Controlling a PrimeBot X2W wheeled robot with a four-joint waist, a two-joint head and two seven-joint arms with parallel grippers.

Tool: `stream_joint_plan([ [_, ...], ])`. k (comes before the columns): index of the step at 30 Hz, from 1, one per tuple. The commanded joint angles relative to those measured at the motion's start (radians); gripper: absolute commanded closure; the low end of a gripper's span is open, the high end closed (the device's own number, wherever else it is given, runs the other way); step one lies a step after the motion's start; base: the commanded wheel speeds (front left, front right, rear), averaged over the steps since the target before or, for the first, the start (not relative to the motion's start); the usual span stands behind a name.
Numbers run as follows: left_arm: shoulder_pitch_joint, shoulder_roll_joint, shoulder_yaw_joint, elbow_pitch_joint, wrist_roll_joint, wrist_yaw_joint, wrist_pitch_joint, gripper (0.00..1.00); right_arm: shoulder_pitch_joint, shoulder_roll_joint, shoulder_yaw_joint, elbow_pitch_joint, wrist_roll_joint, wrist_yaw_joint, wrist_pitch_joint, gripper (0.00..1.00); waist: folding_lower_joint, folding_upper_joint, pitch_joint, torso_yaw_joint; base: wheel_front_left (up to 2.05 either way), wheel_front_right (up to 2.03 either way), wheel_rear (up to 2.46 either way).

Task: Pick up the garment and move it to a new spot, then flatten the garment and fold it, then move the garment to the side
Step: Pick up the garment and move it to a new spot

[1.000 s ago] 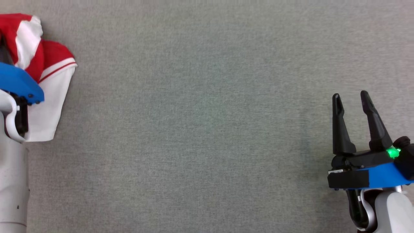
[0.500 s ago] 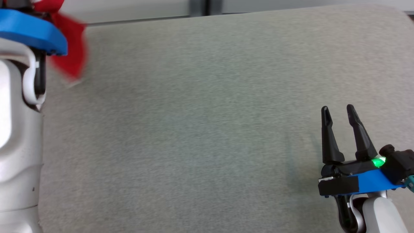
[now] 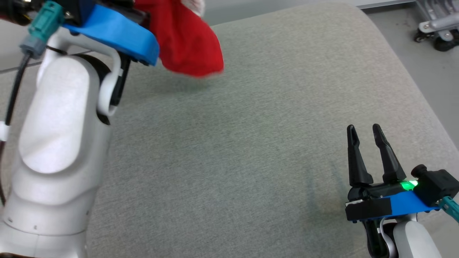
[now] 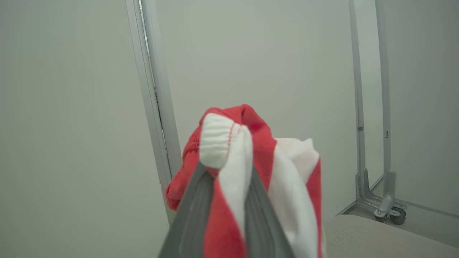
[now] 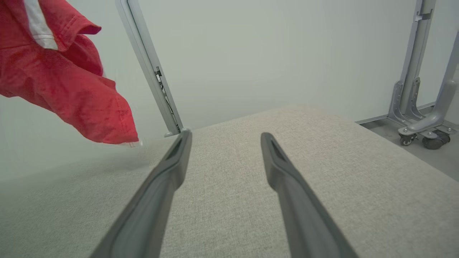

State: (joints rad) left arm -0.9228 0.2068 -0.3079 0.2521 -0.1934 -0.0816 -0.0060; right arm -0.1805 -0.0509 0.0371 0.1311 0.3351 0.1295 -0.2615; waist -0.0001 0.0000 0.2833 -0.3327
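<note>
The left gripper [image 4: 227, 170] pinches a bunched red-and-white garment [image 3: 186, 46] between its fingers. The right gripper [image 3: 364, 129] stands wide and empty over the grey fabric surface [image 3: 251, 150], with the garment well off to its left.

We see a padded surface [image 3: 251, 143] covered in pale grey woven fabric, its rounded corner toward one o'clock. Past that corner, at two o'clock, smooth grey floor [image 3: 405, 53] carries a wheeled metal stand [image 3: 437, 27].
</note>
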Motion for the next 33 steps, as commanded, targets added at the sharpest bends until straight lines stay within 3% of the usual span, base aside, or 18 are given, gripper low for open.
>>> stream_joint_plan([
  [1,0.018,-0.003,-0.003,0.005,-0.003,-0.002,-0.001,1.0,-0.005,0.001,-0.001,0.0,0.002,0.002,-0.004,0.0,0.0001,0.0,-0.009,-0.011,0.0,0.0,0.0],
  [21,0.484,-0.113,-0.087,0.211,-0.111,0.035,-0.138,1.0,0.019,0.001,-0.01,0.0,-0.008,0.002,-0.004,0.0,0.0001,0.0,-0.037,0.021,0.0,0.0,0.0],
  [23,0.507,-0.121,-0.105,0.23,-0.113,0.036,-0.156,0.0,0.023,0.001,-0.009,0.001,-0.011,0.002,-0.004,0.0,0.0001,0.0,-0.043,0.032,0.0,0.0,0.0],
  [33,0.51,-0.125,-0.076,0.211,-0.113,0.082,-0.251,0.0,0.048,0.0,-0.021,0.014,-0.027,0.002,-0.004,0.0,0.0001,0.0,-0.104,0.107,0.0,0.0,0.0],
])
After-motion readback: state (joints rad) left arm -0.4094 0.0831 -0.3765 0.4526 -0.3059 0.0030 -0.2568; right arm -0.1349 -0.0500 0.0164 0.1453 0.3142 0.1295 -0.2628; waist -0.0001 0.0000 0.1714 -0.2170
